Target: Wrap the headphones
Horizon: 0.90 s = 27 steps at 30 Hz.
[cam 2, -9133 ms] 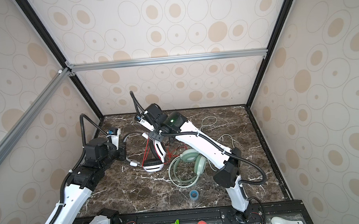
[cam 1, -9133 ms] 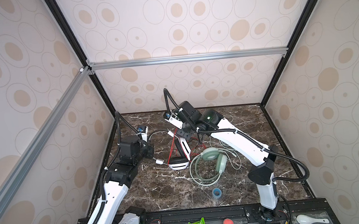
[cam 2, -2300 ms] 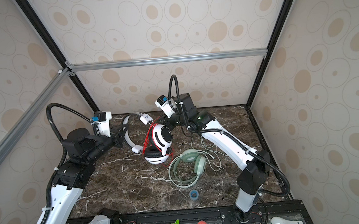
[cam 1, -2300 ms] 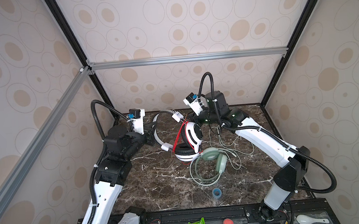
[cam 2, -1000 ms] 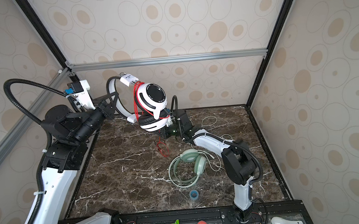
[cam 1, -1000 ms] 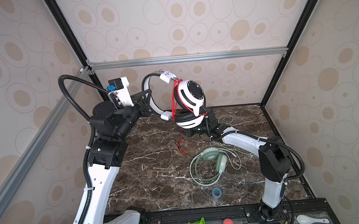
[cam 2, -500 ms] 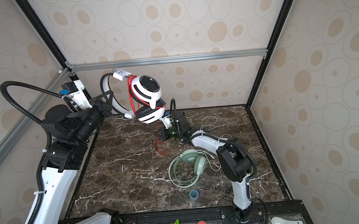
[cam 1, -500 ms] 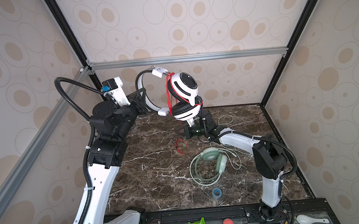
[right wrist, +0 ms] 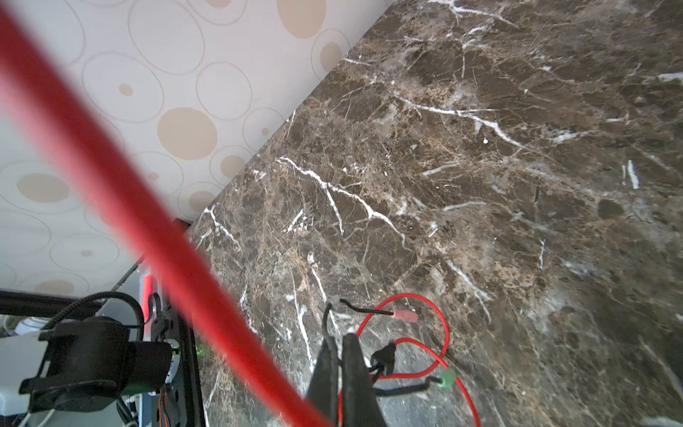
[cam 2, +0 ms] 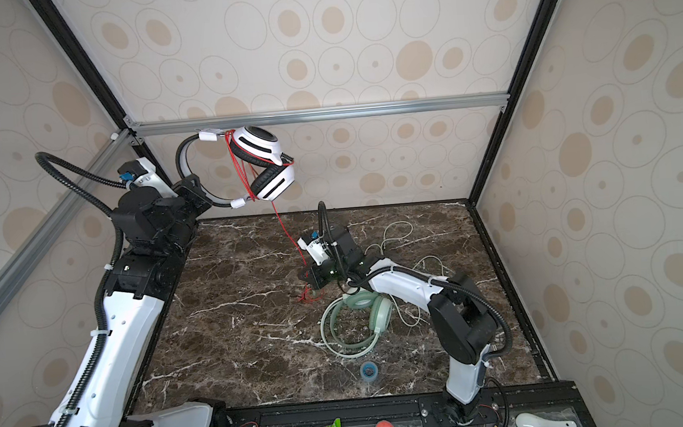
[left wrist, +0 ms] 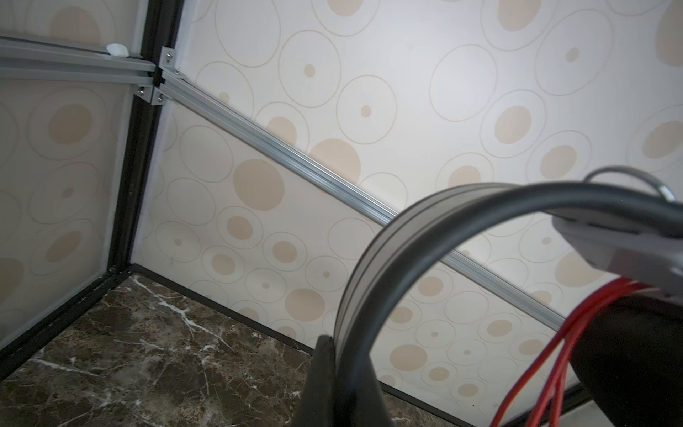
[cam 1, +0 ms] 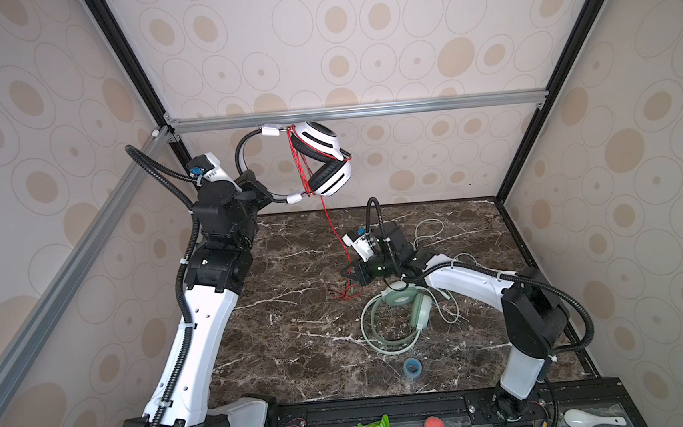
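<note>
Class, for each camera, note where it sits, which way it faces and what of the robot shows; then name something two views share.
Top views: high at the front, looking down and back over the table; both arms whole, left tool raised, right tool low.
Left wrist: on the raised arm, facing the back left corner; tool tips clamp the white headphones' band.
Right wrist: just above the table, facing the left wall; shut tool tips pinch the red cable.
Shared: the red cable, in every view.
</note>
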Each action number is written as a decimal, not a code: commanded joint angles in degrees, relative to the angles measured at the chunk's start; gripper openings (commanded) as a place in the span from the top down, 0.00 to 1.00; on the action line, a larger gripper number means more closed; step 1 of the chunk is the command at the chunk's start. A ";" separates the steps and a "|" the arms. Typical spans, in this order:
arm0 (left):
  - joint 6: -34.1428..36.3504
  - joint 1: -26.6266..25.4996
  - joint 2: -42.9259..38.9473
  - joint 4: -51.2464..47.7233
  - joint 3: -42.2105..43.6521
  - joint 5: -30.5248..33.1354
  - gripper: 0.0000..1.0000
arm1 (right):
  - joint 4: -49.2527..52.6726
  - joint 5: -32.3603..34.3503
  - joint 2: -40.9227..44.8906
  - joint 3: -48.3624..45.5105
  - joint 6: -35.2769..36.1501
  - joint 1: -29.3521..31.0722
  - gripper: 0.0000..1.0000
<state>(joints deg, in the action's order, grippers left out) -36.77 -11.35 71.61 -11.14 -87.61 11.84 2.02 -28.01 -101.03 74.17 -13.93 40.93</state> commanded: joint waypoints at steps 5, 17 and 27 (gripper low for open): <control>-2.80 1.89 1.37 7.83 1.19 5.25 1.00 | 8.54 4.11 4.83 0.14 6.93 4.02 1.00; 3.14 3.82 4.72 10.70 10.05 11.88 1.00 | 23.62 9.97 6.92 11.78 14.57 11.93 1.00; 13.98 3.77 4.25 11.47 15.96 16.71 1.00 | 34.28 15.26 6.63 24.94 18.49 12.00 1.00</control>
<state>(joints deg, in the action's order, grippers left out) -25.78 -7.73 77.87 -6.31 -71.29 25.69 30.89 -15.22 -95.35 95.29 1.61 52.93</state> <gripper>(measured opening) 0.067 0.049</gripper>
